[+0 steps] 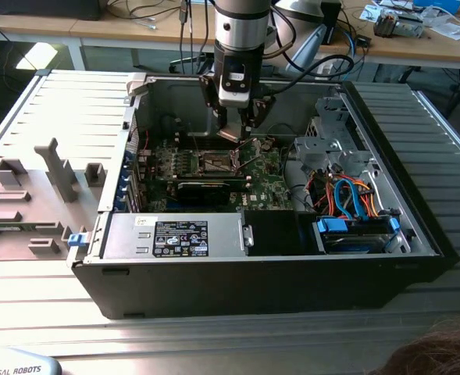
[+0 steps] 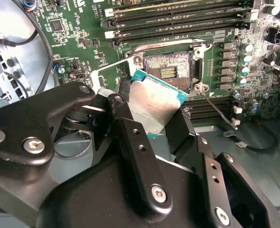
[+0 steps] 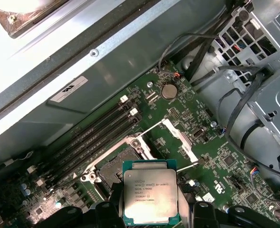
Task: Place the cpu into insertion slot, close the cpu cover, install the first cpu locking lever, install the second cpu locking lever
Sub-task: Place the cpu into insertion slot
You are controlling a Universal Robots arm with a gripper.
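My gripper (image 1: 235, 131) hangs inside the open computer case, shut on the cpu (image 2: 151, 105), a flat square chip with a silvery top and a teal edge. In both wrist views the black fingers (image 2: 126, 124) clamp two opposite sides of the cpu (image 3: 150, 197). It is in the air, slightly tilted, just beside and above the insertion slot (image 2: 168, 67). The slot (image 3: 112, 169) lies bare, its dark contact field showing inside a silvery rim, on the green motherboard (image 1: 267, 183). The cpu cover (image 3: 179, 138) stands swung up at one side of the slot.
A thin metal locking lever (image 2: 218, 109) sticks out beside the slot. Long black memory slots (image 2: 178, 19) flank it. A black card (image 1: 205, 188), a drive cage with coloured cables (image 1: 347, 195) and the case walls (image 1: 175, 98) surround the work area.
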